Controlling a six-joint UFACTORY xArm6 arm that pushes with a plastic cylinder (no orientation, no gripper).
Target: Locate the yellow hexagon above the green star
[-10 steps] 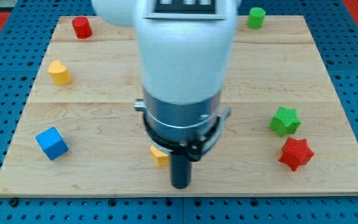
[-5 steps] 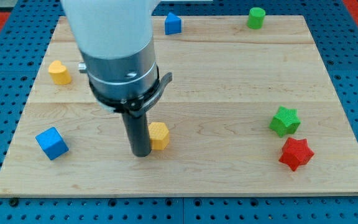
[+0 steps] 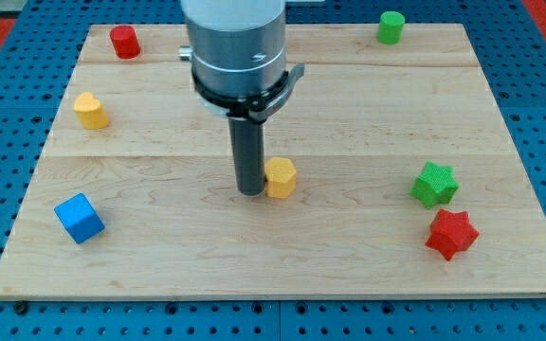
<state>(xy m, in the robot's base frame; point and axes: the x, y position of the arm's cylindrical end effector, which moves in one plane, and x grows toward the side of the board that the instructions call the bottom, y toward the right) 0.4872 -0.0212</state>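
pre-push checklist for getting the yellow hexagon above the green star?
1. My tip at yellow hexagon's left side: ok.
2. Tip actually touching hexagon: ok.
3. Hexagon already above green star: not ok, it sits well to the view's left.
4. Board between hexagon and star free of blocks: ok.
5. Red star out of the path, below green star: ok.

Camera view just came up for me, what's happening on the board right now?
My tip sits against the yellow hexagon on its left side, near the board's middle. The green star lies far off toward the view's right, with the red star just below it. The hexagon is not yet above the green star.
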